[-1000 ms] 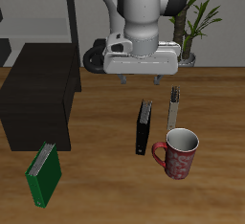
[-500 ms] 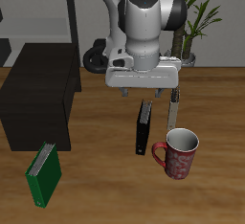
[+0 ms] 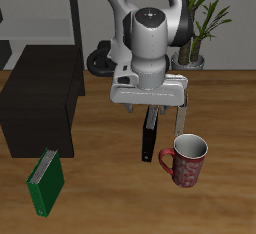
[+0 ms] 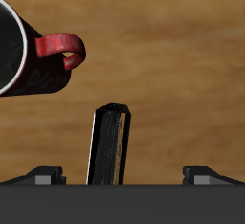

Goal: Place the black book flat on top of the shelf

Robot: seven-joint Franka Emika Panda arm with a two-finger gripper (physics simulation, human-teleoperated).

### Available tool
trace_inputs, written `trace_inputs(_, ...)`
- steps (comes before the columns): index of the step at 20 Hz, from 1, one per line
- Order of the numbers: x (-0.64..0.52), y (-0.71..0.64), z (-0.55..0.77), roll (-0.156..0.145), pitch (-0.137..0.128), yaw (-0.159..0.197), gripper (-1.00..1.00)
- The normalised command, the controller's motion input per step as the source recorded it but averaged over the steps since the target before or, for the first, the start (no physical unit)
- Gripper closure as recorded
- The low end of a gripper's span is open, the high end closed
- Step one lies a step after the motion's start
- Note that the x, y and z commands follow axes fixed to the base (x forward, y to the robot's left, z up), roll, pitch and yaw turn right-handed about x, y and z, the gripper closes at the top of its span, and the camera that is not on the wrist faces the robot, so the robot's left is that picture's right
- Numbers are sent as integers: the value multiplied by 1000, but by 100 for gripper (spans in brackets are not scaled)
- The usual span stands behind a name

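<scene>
The black book (image 3: 148, 141) stands upright on its edge on the wooden table, beside the red mug (image 3: 185, 160). My gripper (image 3: 152, 108) is open and empty, right above the book's top edge, one finger on each side of it. In the wrist view the black book (image 4: 109, 147) stands upright between my two fingertips (image 4: 46, 175), apart from both. The shelf (image 3: 40, 96), a low black-brown cabinet with a flat top, stands at the table's side, away from the gripper.
A green book (image 3: 44, 183) stands near the table's front edge, in front of the shelf. The red mug also shows in the wrist view (image 4: 33, 48), close to the black book. A grey open-frame rack (image 3: 45, 13) and a potted plant (image 3: 205, 8) stand at the back.
The gripper has come down and toward the table's front edge, from above the table to just over the black book. It now hides at most the top of the slim grey-beige book. The books and mug have not moved.
</scene>
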Motion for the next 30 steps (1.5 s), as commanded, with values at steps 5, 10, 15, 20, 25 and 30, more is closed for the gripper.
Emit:
trace_inputs(5,20,7,-328,-1,32,12,-100)
trace_inputs(10,31,-8,-232,0,30,1,-100)
trace_inputs(15,62,-62,-356,31,44,33,-100)
trace_inputs(20,26,-83,-75,-30,20,-12,100)
trace_inputs(25,-18,-66,72,2,-4,6,100)
trace_inputs(30,-26,-188,335,-37,-23,14,100)
